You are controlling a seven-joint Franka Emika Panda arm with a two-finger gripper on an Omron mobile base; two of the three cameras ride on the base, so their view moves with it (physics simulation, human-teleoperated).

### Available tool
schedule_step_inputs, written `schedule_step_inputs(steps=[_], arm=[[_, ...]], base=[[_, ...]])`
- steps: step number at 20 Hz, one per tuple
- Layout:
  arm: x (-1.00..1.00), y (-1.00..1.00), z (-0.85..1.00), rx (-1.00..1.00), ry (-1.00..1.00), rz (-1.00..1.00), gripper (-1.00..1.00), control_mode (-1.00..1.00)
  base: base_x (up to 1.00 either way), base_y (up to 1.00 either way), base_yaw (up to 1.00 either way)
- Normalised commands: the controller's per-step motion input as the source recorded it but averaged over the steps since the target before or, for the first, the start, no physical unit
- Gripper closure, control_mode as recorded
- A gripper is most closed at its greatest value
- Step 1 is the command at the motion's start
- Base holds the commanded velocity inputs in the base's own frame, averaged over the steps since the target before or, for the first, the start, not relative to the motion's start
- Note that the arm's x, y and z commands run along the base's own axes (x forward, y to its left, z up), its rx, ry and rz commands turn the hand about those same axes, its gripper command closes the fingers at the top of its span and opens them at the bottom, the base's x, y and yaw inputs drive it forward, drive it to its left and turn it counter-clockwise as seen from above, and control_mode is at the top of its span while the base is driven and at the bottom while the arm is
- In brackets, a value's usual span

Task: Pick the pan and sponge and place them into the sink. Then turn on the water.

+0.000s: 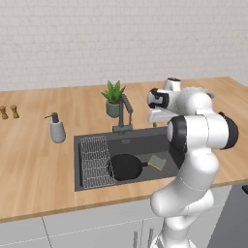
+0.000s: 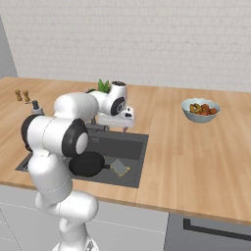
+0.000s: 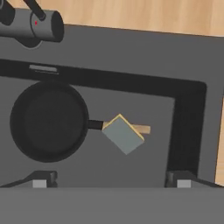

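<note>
The black pan (image 1: 126, 166) (image 2: 87, 163) (image 3: 49, 121) lies on the floor of the dark grey sink (image 1: 145, 140) (image 2: 133, 141) (image 3: 189, 122). The grey-green sponge (image 1: 156, 162) (image 2: 118, 167) (image 3: 123, 134) rests on the pan's wooden handle. My gripper (image 1: 156, 124) (image 2: 124, 127) (image 3: 111, 183) hovers above the basin's back right part, open, with nothing between its fingers. The dark faucet (image 1: 125, 114) (image 3: 35, 24) stands behind the sink, left of my hand. No water stream is visible.
A wire rack (image 1: 97, 161) fills the sink's left side. A soap dispenser (image 1: 57, 129), a potted plant (image 1: 114, 97) and two small shakers (image 1: 9, 112) stand on the wooden counter. A fruit bowl (image 2: 199, 109) sits far right.
</note>
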Motion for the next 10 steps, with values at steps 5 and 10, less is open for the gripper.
schedule_step_inputs(steps=[5, 10], arm=[[0.06, 0.20, 0.00, 0.04, -0.05, -0.02, -1.00, -1.00], [0.23, 0.23, 0.00, 0.23, -0.15, -0.11, -1.00, -1.00]], base=[[0.00, 0.00, 0.00], [0.00, 0.00, 0.00]])
